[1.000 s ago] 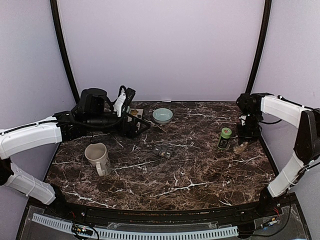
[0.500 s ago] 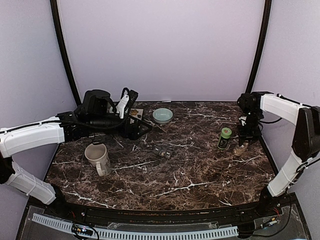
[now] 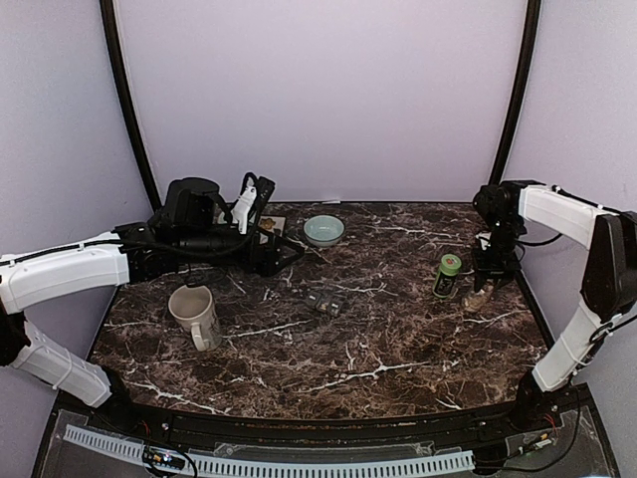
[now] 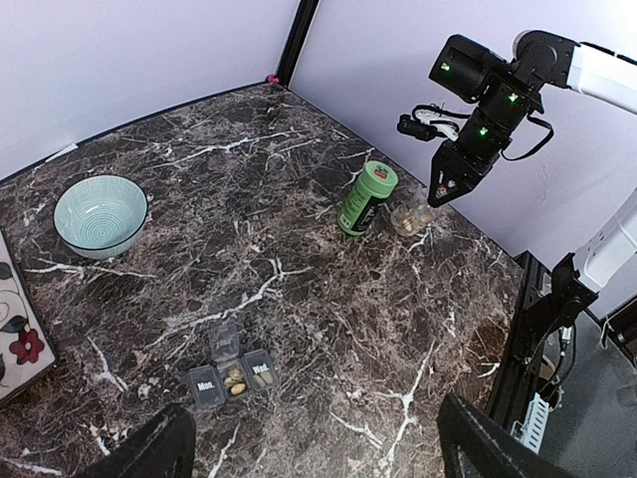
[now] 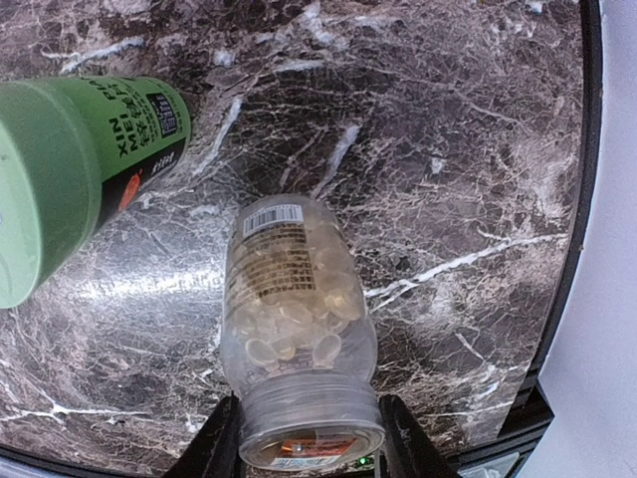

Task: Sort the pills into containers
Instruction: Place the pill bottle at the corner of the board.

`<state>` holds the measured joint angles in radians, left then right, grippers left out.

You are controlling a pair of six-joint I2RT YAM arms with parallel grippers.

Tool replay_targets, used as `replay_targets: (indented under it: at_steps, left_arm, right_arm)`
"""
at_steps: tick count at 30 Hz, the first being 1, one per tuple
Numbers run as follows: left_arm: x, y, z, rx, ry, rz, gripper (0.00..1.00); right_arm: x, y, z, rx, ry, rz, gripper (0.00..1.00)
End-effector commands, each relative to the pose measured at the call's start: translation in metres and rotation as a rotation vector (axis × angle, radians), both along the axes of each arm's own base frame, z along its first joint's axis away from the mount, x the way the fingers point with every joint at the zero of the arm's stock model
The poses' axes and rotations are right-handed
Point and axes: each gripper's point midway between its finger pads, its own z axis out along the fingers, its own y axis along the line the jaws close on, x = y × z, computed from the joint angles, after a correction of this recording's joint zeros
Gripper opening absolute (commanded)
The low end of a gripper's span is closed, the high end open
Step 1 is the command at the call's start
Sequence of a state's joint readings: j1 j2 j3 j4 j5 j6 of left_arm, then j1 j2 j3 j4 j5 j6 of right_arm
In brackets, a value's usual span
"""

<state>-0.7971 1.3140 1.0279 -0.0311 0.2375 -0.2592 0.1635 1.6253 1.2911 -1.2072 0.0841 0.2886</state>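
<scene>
Soft even light, frames mostly sharp

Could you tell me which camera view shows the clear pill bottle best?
The right wrist view: the clear pill bottle fills the frame, label and pale capsules visible, cap in the right hand. The left wrist view shows it small beside the green bottle; the top view, only a speck.

Left tool point(image 4: 317, 413) spreads wide on an outstretched left arm point(image 3: 70, 274); right tool point(image 5: 311, 443) points down, clamping a clear bottle point(image 5: 289, 299) directly beneath it.
</scene>
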Motion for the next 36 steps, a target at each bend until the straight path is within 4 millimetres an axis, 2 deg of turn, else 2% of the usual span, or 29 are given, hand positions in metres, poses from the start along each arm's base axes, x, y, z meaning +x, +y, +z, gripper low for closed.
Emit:
replay_targets:
  at_steps: [1, 9, 16, 21, 29, 36]
  left_arm:
    - [0.001, -0.005, 0.010, -0.029, -0.020, 0.001, 0.87]
    - [0.001, -0.006, 0.005, -0.024, -0.016, -0.003, 0.87]
    - [0.001, -0.005, 0.002, -0.014, -0.014, -0.002, 0.88]
    - [0.002, -0.005, 0.000, -0.010, -0.010, -0.002, 0.87]
    - [0.003, -0.006, -0.001, -0.006, -0.009, -0.003, 0.88]
    - [0.002, -0.006, -0.002, -0.002, -0.003, -0.003, 0.88]
  right_arm:
    - [-0.008, -0.001, -0.001, 0.003, 0.026, -0.009, 0.00]
    - [-0.005, -0.004, -0.005, -0.016, 0.027, -0.017, 0.04]
    - [-0.006, -0.003, -0.010, -0.010, 0.029, -0.019, 0.28]
    - [-0.005, -0.002, -0.012, -0.007, 0.025, -0.019, 0.38]
    - [-0.003, 0.000, -0.010, 0.004, 0.006, -0.022, 0.52]
    - [0.001, 0.002, -0.005, 0.013, -0.019, -0.026, 0.55]
